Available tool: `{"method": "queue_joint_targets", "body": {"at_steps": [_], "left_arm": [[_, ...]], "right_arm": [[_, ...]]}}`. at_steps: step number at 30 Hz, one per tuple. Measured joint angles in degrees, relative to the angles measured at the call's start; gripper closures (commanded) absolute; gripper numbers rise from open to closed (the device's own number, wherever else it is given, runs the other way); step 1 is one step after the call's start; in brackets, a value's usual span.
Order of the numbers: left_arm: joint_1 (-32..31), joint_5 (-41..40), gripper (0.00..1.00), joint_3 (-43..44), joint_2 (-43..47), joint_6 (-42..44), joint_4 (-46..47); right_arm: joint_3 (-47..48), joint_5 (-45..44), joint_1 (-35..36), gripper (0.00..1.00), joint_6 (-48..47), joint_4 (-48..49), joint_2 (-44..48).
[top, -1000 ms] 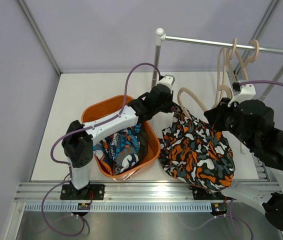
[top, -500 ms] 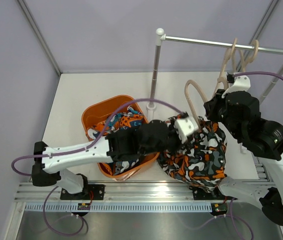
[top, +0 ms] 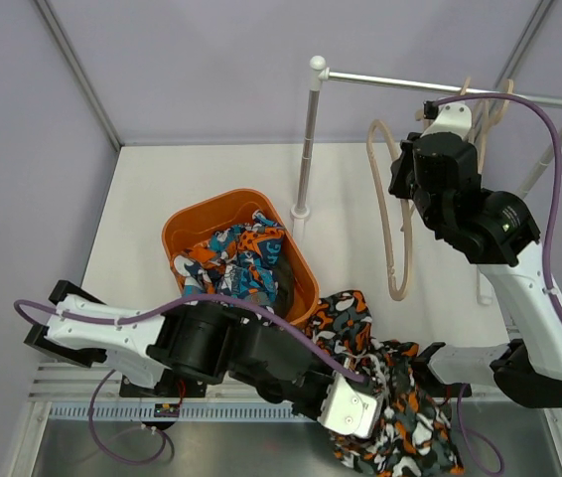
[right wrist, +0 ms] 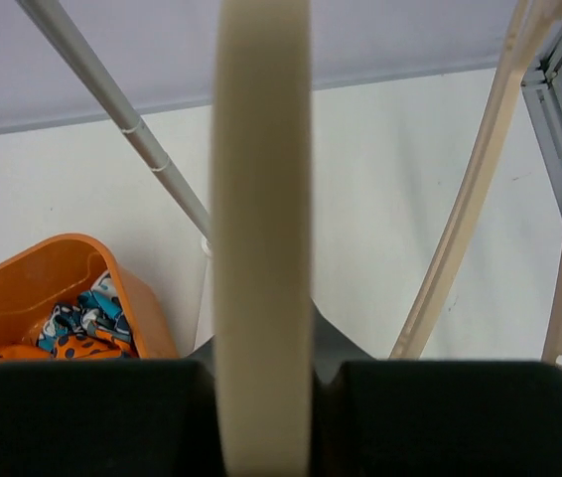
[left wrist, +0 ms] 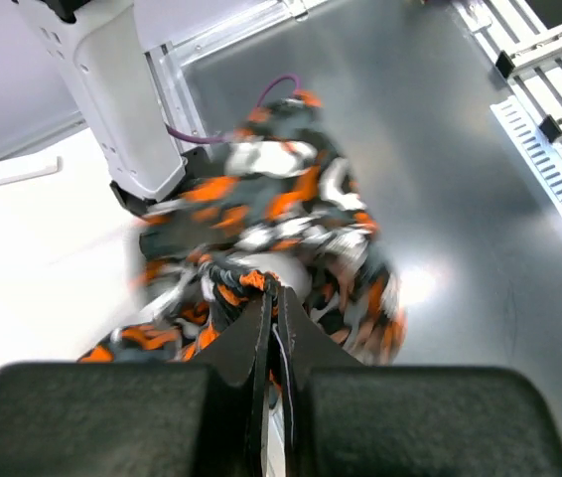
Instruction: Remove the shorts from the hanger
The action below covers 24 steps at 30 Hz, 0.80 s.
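Observation:
The orange-black-white blotch shorts (top: pixel 400 422) (left wrist: pixel 281 199) hang bunched over the near metal edge of the table, off the hanger. My left gripper (left wrist: pixel 271 290) (top: pixel 365 393) is shut on a fold of them. The beige hanger (top: pixel 398 214) (right wrist: pixel 261 179) is bare and hangs in the air below the rail (top: pixel 400 83). My right gripper (top: pixel 402 177) (right wrist: pixel 261 348) is shut on it. A blue-orange-white swirl pair of shorts (top: pixel 233 260) (right wrist: pixel 74 323) lies in the orange basket (top: pixel 184 227) (right wrist: pixel 13 283).
The rack's upright pole (top: pixel 306 149) (right wrist: pixel 122 124) stands just behind the basket. More beige hangers (top: pixel 485 109) (right wrist: pixel 470 229) hang on the rail at the right. The slotted metal strip (left wrist: pixel 549 169) runs along the near edge.
My left arm swung toward the near edge, pulling the blotch shorts off the hanger. My right arm lifted the now bare hanger up toward the rail.

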State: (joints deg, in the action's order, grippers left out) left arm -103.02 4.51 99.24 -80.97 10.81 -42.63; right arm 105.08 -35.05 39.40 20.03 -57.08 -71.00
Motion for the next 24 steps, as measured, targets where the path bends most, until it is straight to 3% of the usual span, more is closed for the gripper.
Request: {"method": "queue_joint_targets", "body": {"at_steps": [4,10,15,24], "left_arm": [[0.00,-4.02,1.00,-0.46,3.54,1.05,0.33],[0.04,-27.15,1.00,-0.48,10.32,8.87,10.12],[0.35,-44.11,1.00,4.24,10.62,25.29,27.50],[3.23,-49.72,1.00,11.56,10.91,54.86,61.79]], "right_arm": [[4.02,-2.51,0.00,1.00,-0.96,-0.02,-2.29],[3.72,-3.19,0.00,1.00,-1.03,-0.24,-1.55],[3.06,-3.39,0.00,1.00,-1.05,-1.20,-0.09],[3.08,-3.41,-0.02,1.00,-1.46,-1.73,1.01]]}}
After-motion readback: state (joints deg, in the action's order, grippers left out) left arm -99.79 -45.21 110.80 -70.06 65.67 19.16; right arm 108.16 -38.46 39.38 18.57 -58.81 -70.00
